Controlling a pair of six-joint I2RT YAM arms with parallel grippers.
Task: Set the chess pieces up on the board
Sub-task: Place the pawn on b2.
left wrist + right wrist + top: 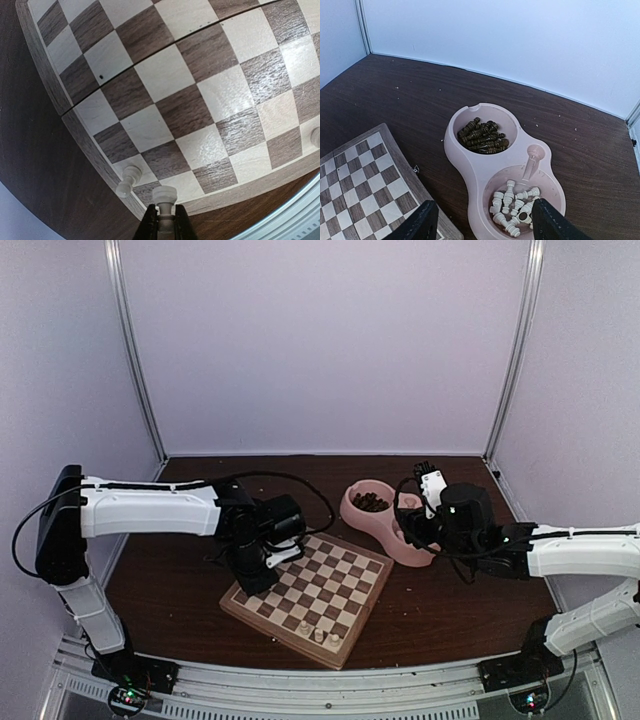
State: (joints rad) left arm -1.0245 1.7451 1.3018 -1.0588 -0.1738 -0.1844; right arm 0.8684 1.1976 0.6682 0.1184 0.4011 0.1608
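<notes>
The board [305,590] lies mid-table. My left gripper [253,580] hangs over its left corner. In the left wrist view that gripper [165,212] is shut on a cream chess piece [165,197] and holds it just above the board's [185,100] corner squares, next to a standing cream piece [129,179]. Another cream piece [316,136] stands at the right edge of that view. Three cream pieces [319,635] stand along the near rim. My right gripper [482,231] is open and empty above the pink bowl's [470,165] near compartment, which holds several cream pieces [515,205].
The pink bowl [385,530] sits right of the board; its far compartment holds dark brown pieces [482,136]. The board's corner [360,180] lies left of the bowl. White enclosure walls stand close behind and at both sides. The table's metal rail runs along the near edge [320,680].
</notes>
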